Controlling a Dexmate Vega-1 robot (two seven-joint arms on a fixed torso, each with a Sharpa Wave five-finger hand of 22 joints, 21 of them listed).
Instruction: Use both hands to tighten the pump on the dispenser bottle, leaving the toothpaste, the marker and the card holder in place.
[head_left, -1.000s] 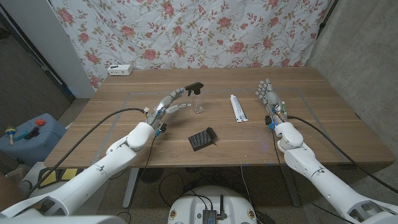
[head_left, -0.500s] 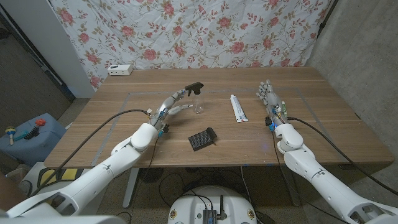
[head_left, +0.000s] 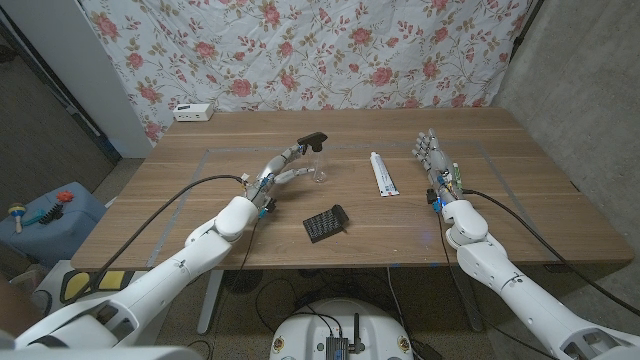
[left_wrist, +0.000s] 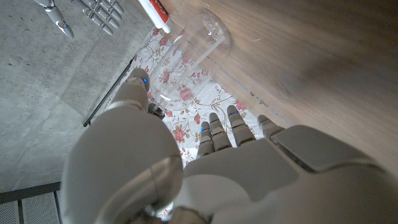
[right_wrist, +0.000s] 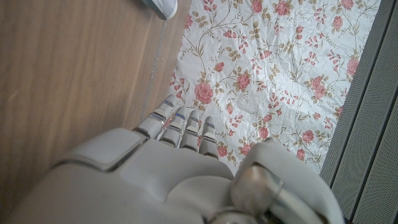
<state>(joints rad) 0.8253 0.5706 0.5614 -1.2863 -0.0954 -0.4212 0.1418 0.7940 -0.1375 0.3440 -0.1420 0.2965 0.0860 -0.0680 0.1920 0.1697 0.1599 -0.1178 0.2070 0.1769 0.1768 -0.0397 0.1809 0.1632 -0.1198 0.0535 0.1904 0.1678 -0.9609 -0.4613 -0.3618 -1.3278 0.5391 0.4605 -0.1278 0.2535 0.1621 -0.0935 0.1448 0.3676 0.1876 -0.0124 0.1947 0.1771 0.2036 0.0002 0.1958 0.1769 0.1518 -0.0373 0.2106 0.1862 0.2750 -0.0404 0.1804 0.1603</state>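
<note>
A clear dispenser bottle (head_left: 321, 168) with a black pump (head_left: 313, 139) stands upright at the table's middle. My left hand (head_left: 284, 166) is just to its left, with fingers spread toward it and holding nothing; I cannot tell whether they touch it. In the left wrist view the bottle (left_wrist: 189, 53) is just beyond my left hand (left_wrist: 211, 162). My right hand (head_left: 432, 152) points level toward the back with fingers apart, well right of the bottle. The white toothpaste tube (head_left: 381, 175) lies between the bottle and the right hand. A black card holder (head_left: 326, 223) lies nearer the front.
A small white box (head_left: 192, 112) sits at the table's far left corner. A flowered curtain (head_left: 320, 50) hangs behind the table. A thin greenish object (head_left: 456, 175), possibly the marker, lies beside my right wrist. Blue items (head_left: 45, 215) sit on the floor at the left.
My left hand has moved only slightly, staying beside the bottle. The right hand, toothpaste and card holder have not moved.
</note>
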